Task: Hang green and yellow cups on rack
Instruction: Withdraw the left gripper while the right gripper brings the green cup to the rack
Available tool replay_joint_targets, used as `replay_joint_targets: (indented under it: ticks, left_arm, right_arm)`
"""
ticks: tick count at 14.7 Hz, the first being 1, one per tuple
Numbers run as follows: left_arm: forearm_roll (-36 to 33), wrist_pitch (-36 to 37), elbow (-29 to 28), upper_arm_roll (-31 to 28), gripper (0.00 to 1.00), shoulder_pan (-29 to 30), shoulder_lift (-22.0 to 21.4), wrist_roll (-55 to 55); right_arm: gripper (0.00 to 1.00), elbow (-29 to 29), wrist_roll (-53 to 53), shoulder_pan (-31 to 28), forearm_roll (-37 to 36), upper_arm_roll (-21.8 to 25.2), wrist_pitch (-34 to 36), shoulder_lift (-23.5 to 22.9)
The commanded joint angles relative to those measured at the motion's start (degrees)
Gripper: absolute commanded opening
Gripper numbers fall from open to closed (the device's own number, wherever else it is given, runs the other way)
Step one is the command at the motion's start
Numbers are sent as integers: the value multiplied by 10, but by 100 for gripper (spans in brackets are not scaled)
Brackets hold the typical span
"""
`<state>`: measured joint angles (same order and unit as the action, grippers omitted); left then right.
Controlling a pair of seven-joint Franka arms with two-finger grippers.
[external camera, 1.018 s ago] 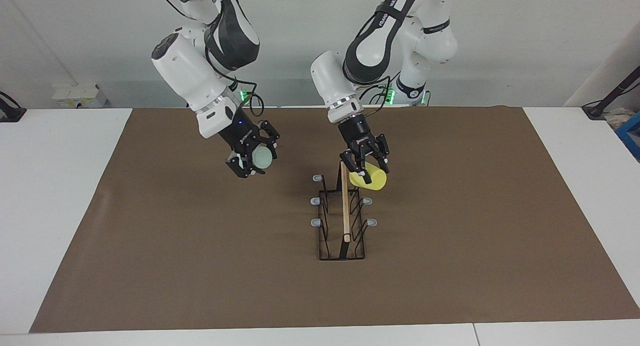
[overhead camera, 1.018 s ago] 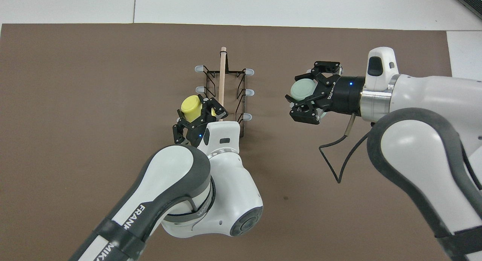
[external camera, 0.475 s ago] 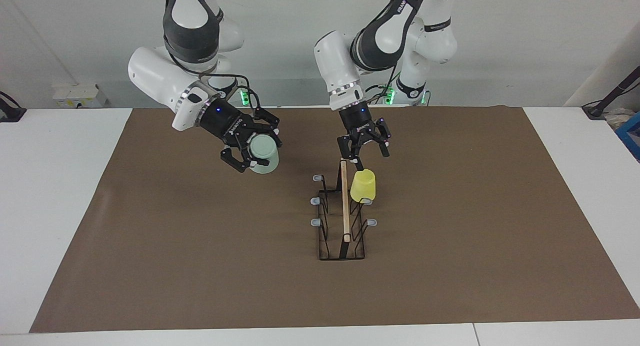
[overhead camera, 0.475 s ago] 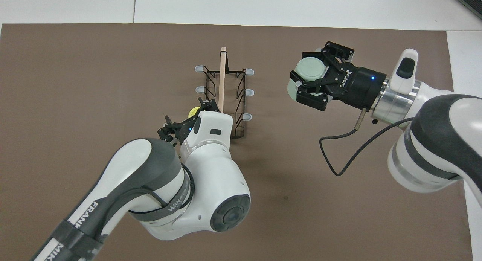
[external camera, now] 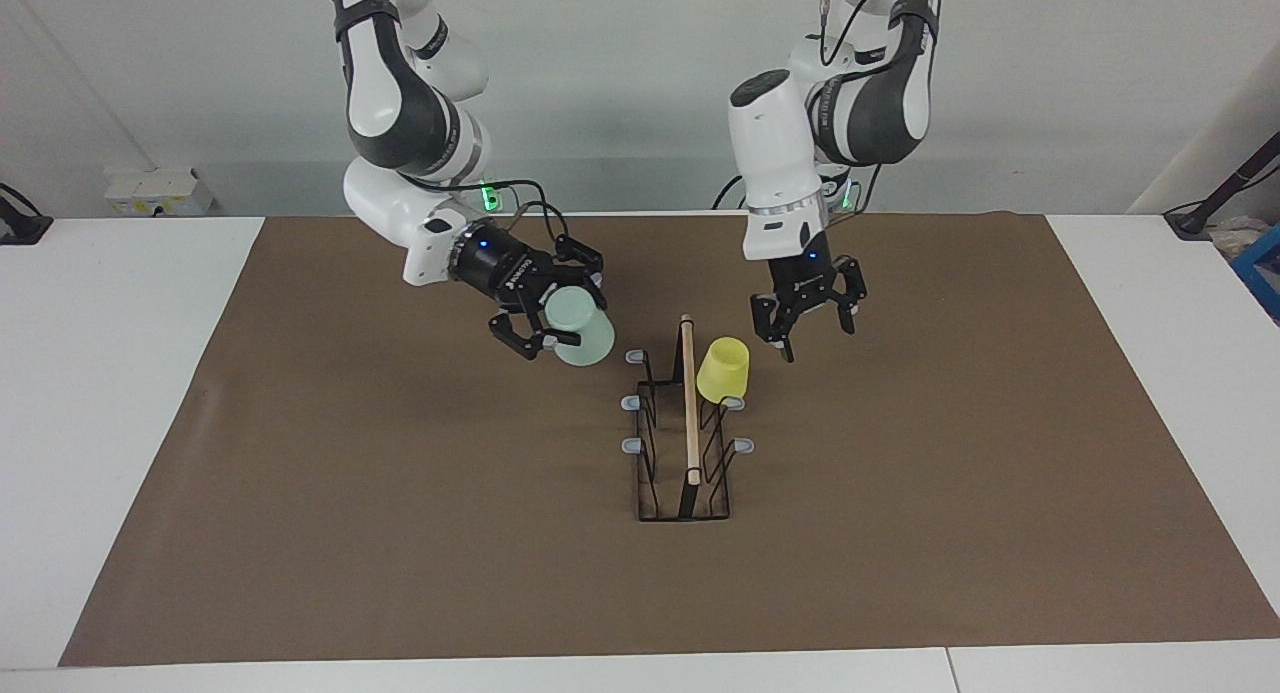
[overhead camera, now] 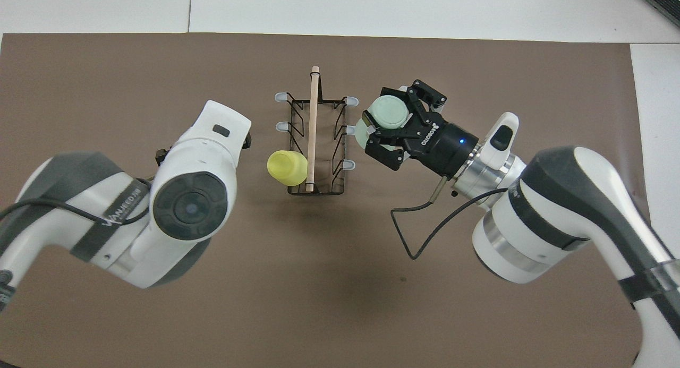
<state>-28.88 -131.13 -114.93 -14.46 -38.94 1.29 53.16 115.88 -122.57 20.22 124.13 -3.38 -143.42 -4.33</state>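
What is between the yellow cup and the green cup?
In the facing view, the rack's wooden top bar stands between the yellow cup, hung on a prong, and the green cup held in the right claw.

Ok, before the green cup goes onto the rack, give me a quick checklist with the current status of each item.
1. Yellow cup hung upside down on a rack prong at the left arm's side: ok.
2. Left gripper open, clear of the yellow cup: ok.
3. Right gripper shut on the green cup: ok.
4. Green cup seated on a prong: not ok, it is in the air beside the rack.
5. Prongs at the right arm's side free: ok.
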Motion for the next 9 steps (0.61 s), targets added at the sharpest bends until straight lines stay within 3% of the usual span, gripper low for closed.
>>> replay_joint_targets:
  ticks: [1, 5, 9]
  left_arm:
    - [120, -18, 1, 4, 100, 71, -6, -205]
    - [277, -1, 4, 5, 100, 174, -7, -456]
    - [304, 140, 71, 5, 99, 251, 0, -606]
  right_arm:
    - [0, -1, -90, 24, 72, 0, -19, -29]
    - [0, -1, -123, 33, 84, 0, -28, -49]
    - [0, 0, -148, 42, 106, 0, -41, -58]
